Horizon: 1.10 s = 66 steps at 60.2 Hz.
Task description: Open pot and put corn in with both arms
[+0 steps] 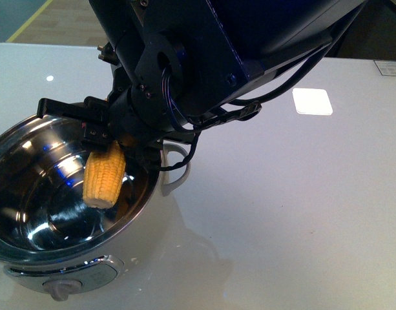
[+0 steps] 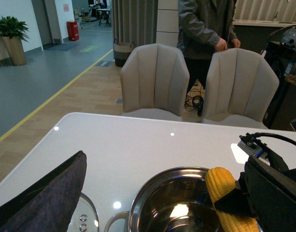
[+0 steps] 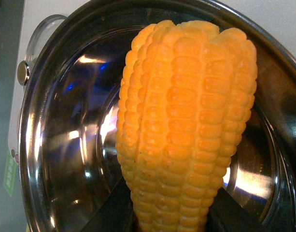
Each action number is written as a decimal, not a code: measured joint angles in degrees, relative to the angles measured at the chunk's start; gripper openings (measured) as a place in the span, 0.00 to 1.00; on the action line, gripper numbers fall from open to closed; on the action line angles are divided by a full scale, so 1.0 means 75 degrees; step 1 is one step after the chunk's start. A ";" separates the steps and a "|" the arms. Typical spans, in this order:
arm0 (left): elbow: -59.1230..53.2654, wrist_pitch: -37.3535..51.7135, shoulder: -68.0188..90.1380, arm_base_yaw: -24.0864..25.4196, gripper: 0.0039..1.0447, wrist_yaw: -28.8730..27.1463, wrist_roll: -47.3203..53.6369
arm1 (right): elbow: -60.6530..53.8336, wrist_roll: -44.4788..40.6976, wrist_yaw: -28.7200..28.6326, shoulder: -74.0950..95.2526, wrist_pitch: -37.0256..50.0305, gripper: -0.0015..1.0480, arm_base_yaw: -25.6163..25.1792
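Right gripper (image 1: pixel 117 147) pinches corn cob (image 1: pixel 104 175) at upper end, fingers clamped on both sides. Cob hangs steeply, lower end inside open pot (image 1: pixel 36 194); contact with steel unclear. Glass lid (image 2: pixel 84 218) off, lying on table (image 1: pixel 281 194) beside pot. Left gripper (image 2: pixel 51 193) near lid; fingers spread wide open. Best next: lower cob near pot floor, lay flatter, then release gently to avoid bounce.

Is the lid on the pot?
No, the pot is uncovered: its shiny steel inside shows openly, with the corn held over it.
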 joint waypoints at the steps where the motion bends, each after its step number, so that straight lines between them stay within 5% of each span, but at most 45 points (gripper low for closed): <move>1: 0.0000 0.0000 0.0000 0.0000 0.93 0.0000 0.0000 | 0.0000 0.0000 0.0000 0.0003 0.0000 0.20 0.0000; 5: 0.0000 0.0000 0.0000 0.0000 0.93 0.0003 0.0000 | 0.0000 -0.0006 -0.0006 0.0006 0.0006 0.24 0.0003; 32: 0.0000 0.0000 0.0000 0.0000 0.93 0.0003 0.0000 | -0.0309 0.0160 -0.0087 -0.0283 0.0423 0.91 -0.0058; 66: 0.0000 0.0000 0.0000 0.0000 0.93 0.0003 0.0000 | -0.2253 0.0833 -0.0035 -0.2821 0.1737 0.91 -0.1903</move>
